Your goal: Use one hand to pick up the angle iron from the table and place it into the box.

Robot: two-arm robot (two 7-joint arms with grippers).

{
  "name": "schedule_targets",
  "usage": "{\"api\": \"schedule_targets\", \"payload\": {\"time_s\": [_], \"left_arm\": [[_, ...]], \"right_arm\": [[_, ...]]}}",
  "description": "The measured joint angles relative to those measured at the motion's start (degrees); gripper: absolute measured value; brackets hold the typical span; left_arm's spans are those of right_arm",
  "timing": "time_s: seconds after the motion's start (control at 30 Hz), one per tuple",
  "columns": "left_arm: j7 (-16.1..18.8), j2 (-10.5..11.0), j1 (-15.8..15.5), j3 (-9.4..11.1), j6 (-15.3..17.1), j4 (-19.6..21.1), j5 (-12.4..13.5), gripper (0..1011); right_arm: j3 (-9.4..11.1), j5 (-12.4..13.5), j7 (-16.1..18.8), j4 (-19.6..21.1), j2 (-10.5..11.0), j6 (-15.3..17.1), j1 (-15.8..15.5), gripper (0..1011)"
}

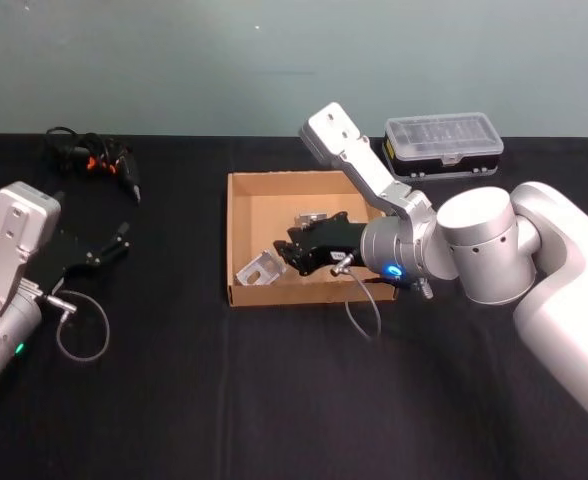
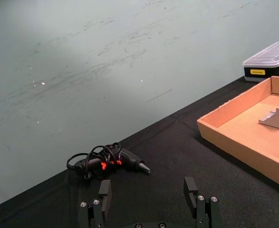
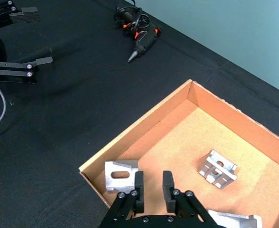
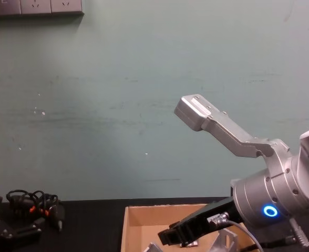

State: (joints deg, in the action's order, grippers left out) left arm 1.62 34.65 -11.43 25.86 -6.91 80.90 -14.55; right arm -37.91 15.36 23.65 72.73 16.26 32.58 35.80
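The right gripper reaches over the tan cardboard box from the robot's right side, its black fingers pointing toward the box's left wall. In the right wrist view the 2 fingers stand a narrow gap apart with nothing between them, hanging just above the box floor near its front-left corner.

3 angle irons lie inside the box. One angle iron sits in the front-left corner just beside the fingertips, apart from them; the head view shows it at the same corner. A second bracket rests nearer the middle of the floor, well apart from the first. A third bracket lies close to the gripper's body at the frame edge.

The left gripper is parked over the black table at the robot's left, its fingers spread wide and empty. A glue gun with tangled cable lies at the far left of the table. A clear-lidded black case sits behind the box on the right.
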Motion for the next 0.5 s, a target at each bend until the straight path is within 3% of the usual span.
{"api": "schedule_targets", "payload": {"time_s": [0.37,0.5], "left_arm": [[0.0,0.0,0.0,0.0,0.0,0.0,0.0,1000],[0.0,0.0,0.0,0.0,0.0,0.0,0.0,1000]], "right_arm": [[0.0,0.1,0.1,0.1,0.1,-0.1,-0.1,549],[0.1,0.1,0.2,0.2,0.1,-0.1,-0.1,708]]}}
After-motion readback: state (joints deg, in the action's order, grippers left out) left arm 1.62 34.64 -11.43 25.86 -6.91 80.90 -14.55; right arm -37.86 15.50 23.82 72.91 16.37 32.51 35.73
